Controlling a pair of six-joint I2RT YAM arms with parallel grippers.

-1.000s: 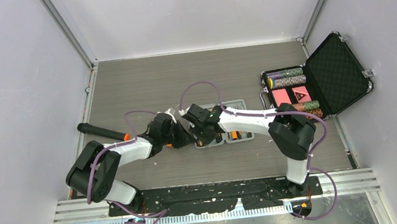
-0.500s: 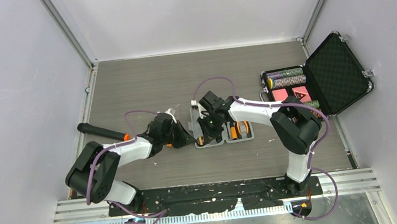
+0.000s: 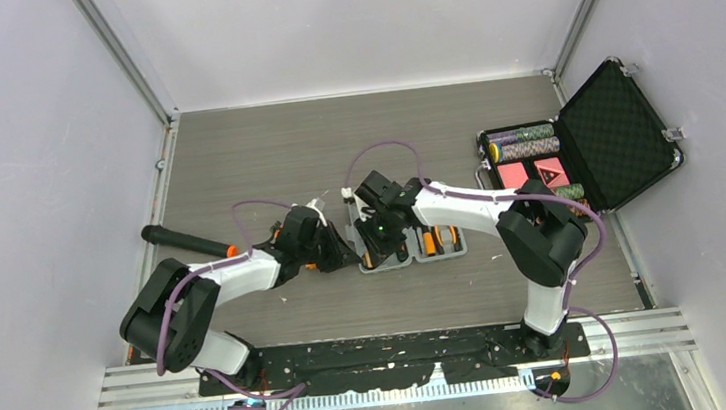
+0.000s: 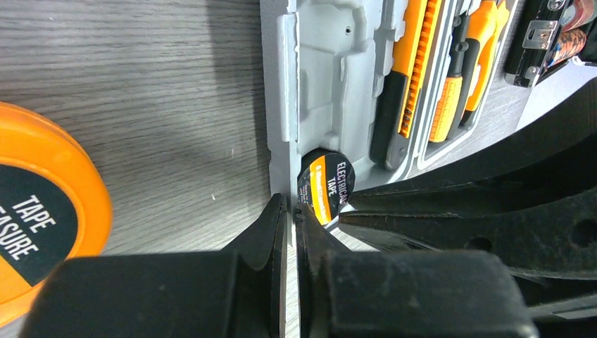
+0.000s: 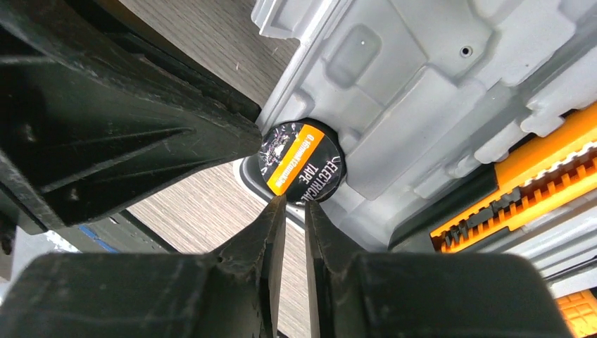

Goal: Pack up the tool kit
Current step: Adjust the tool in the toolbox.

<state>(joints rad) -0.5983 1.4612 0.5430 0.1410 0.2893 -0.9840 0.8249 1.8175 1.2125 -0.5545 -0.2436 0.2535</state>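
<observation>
The grey case [image 4: 317,84] lies open on the worktop [image 4: 141,84], with the electrical tape roll [image 5: 301,163] in its corner recess. The left hand [image 4: 290,211], closed on the case's thin side wall, stands at that corner, probably as a brace. The right hand [image 5: 290,204], slightly parted and empty, aims at the roll.
</observation>
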